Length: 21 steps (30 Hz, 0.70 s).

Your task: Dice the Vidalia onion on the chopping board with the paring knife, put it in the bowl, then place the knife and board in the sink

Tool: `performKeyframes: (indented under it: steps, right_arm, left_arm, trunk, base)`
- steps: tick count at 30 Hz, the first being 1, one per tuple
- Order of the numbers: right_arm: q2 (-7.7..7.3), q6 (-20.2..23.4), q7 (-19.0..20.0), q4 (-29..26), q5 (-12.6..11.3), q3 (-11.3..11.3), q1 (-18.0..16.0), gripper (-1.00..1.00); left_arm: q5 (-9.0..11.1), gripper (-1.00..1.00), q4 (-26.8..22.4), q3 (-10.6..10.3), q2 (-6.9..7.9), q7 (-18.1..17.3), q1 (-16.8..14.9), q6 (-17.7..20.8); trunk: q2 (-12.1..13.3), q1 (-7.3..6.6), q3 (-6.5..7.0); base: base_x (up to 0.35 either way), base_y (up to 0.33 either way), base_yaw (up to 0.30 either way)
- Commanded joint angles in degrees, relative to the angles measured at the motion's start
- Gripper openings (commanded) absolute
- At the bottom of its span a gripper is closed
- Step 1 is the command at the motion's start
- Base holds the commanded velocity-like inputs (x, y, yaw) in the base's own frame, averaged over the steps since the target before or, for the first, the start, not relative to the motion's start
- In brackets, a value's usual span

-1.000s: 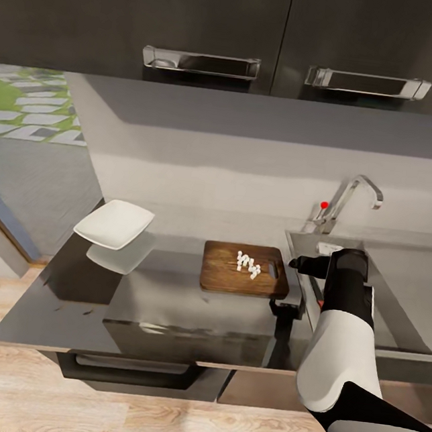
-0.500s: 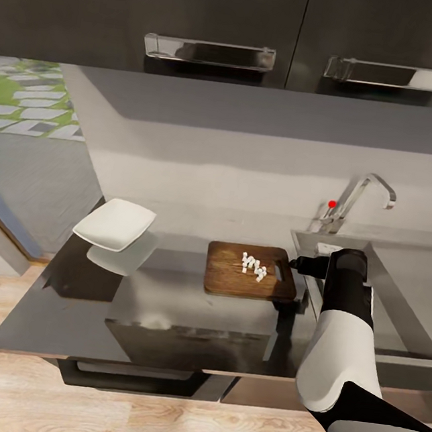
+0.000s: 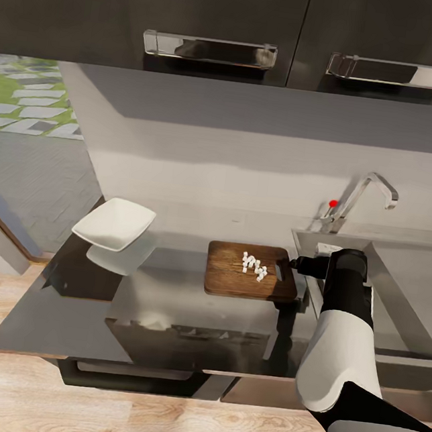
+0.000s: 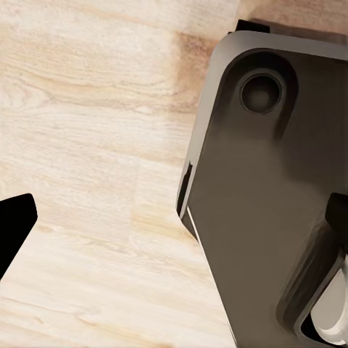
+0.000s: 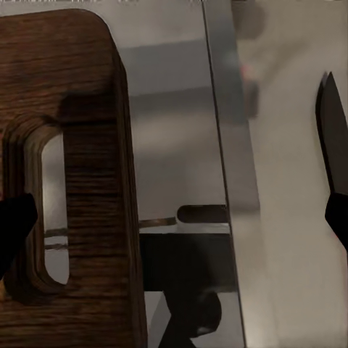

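The brown chopping board [image 3: 232,279] lies on the dark countertop [image 3: 165,298], its slot handle [image 5: 45,210] toward the sink [image 3: 409,294]. Diced onion [image 3: 254,265] sits as tiny white cubes on the board. The white bowl [image 3: 114,224] stands at the counter's left end. My right gripper [image 3: 291,263] hovers at the board's handle end; in the right wrist view it [image 5: 174,225] is open, fingers wide apart. A dark pointed blade, the paring knife [image 5: 333,138], shows over the grey sink surface just past one fingertip. My left gripper [image 4: 174,225] is open, over the wooden floor.
The chrome tap [image 3: 360,196] with its red knob [image 3: 333,204] rises behind the sink. Black wall cabinets [image 3: 213,20] hang above. The counter's front edge [image 3: 157,364] is close to me. My own base [image 4: 268,203] shows in the left wrist view.
The head view has shifted, so the counter things sit slightly further right. The board's handle end now lies under my right gripper, which stood just beside it a second ago.
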Motion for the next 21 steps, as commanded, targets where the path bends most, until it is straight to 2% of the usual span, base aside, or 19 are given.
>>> performKeyframes:
  steps: [1,21]
  right_arm:
    - [0.06,0.0,0.6,0.0,0.6,-0.2,-0.1,1.00]
    - [0.06,-0.1,0.5,0.7,0.6,-0.2,-0.1,1.00]
  left_arm:
    - [0.3,1.00,0.2,-0.5,-0.03,0.0,-0.1,-0.3]
    - [0.3,1.00,0.2,-0.5,-0.03,0.0,-0.1,-0.3]
  trunk:
    - [-0.1,0.04,-0.10]
    - [-0.1,0.04,-0.13]
  base:
    - [0.073,0.025,0.000]
    - [0.012,0.004,0.000]
